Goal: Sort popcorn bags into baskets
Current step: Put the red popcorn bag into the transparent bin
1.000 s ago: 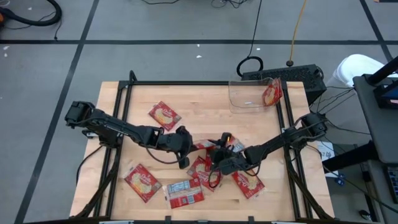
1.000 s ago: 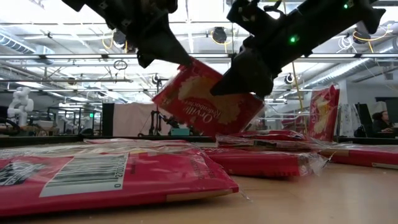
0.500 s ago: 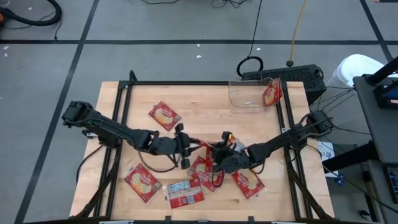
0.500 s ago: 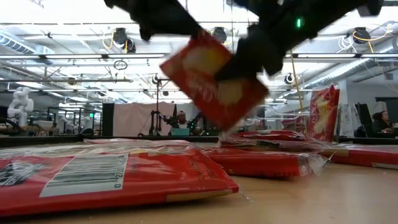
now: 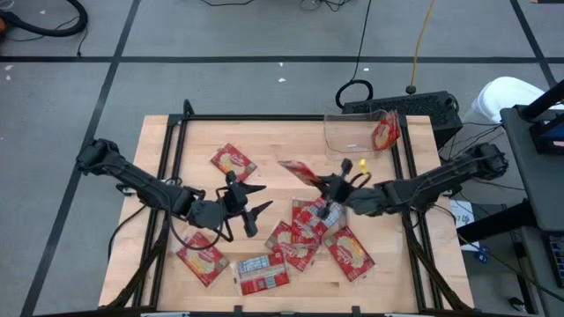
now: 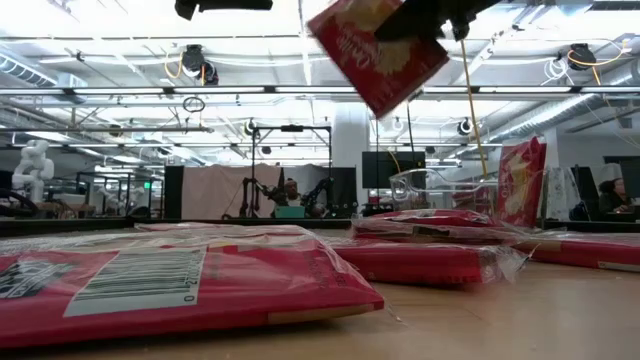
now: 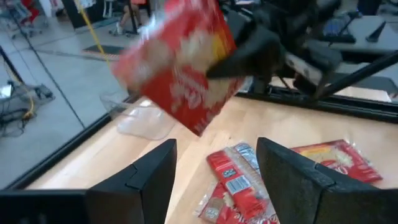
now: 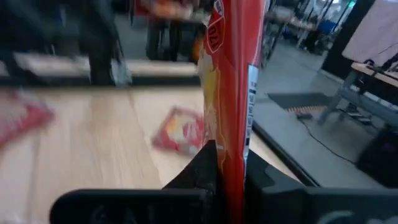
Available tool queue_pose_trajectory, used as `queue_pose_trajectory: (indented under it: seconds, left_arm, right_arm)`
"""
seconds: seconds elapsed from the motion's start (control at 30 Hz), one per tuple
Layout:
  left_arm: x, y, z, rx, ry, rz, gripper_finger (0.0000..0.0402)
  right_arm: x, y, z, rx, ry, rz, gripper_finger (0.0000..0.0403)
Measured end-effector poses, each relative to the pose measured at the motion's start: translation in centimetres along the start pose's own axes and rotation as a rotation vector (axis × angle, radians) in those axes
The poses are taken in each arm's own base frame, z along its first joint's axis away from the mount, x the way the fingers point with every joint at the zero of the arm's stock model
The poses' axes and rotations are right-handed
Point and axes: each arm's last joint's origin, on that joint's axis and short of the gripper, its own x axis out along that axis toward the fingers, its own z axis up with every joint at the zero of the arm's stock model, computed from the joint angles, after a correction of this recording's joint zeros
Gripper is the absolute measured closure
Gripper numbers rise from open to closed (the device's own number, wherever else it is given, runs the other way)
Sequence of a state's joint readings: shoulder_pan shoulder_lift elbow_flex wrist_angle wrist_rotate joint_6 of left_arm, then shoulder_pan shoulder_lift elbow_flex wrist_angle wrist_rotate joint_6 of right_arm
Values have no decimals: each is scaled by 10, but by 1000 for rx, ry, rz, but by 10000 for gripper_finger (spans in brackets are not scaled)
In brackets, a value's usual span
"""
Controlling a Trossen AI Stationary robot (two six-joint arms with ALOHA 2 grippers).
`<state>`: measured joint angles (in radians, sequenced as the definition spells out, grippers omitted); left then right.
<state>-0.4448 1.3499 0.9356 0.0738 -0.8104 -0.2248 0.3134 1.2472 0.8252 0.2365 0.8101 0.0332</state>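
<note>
A red popcorn bag (image 5: pixel 298 171) hangs in the air over the table's middle, with my right gripper (image 5: pixel 324 182) shut on it. It shows high up in the low view (image 6: pixel 380 45). My left gripper (image 5: pixel 261 198) stands open to the left of it, with nothing between its fingers (image 7: pixel 155 177). Several more popcorn bags lie flat on the table, among them one at the far left (image 5: pixel 232 163) and a cluster near the front (image 5: pixel 295 239). The clear basket (image 5: pixel 348 139) stands at the far right, and one bag (image 5: pixel 385 130) leans upright against its right wall. My right gripper pinches the bag's flat faces between its two fingers (image 8: pixel 208 165), at the edge nearest the arm (image 8: pixel 231 146). The fingers come roughly level from the table's right. The bag stands on edge, sticks out beyond the fingertips, and is lifted clear of the table.
A black frame rail (image 5: pixel 176 158) runs along the table's left, far and right sides. A dark power unit with cables (image 5: pixel 401 106) sits behind the basket. Bare wood (image 5: pixel 282 136) lies between the far-left bag and the basket.
My left gripper has opened, let go of the bag and drawn back toward the table's left. My right gripper has shut on the bag and carried it up and toward the far right, toward the basket. The bag has risen well clear of the pile.
</note>
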Motion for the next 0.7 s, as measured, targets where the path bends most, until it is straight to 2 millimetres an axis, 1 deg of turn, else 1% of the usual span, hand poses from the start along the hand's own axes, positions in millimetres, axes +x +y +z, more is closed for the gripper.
queue_pose_trajectory:
  seconds: [0.1, 0.17, 0.2, 0.27, 0.37, 0.43, 0.57, 0.7]
  left_arm:
    - [7, -2, -2, 42, -6, -3, 187]
    - [11, -3, 1, 49, -41, -32, 192]
    - [13, -4, 4, 50, -65, -61, 194]
    - [17, -8, 6, 55, -100, -132, 198]
    - [28, -11, 7, 46, -155, -203, 201]
    - [36, -12, 7, 32, -188, -250, 201]
    - [59, -13, -1, 6, -227, -322, 198]
    - [79, -13, -9, -3, -307, -355, 202]
  right_arm:
    - [-11, -10, 13, 146, -240, 18, 386]
    - [-16, -18, 18, 225, -421, 73, 386]
    - [-19, -21, 18, 253, -499, 105, 387]
    - [-21, -24, 12, 278, -594, 143, 388]
    - [-20, -25, 1, 292, -619, 136, 388]
    - [-18, -22, -3, 305, -623, 143, 388]
    - [-19, -16, -3, 341, -691, 200, 388]
    - [-27, -14, 1, 365, -800, 262, 389]
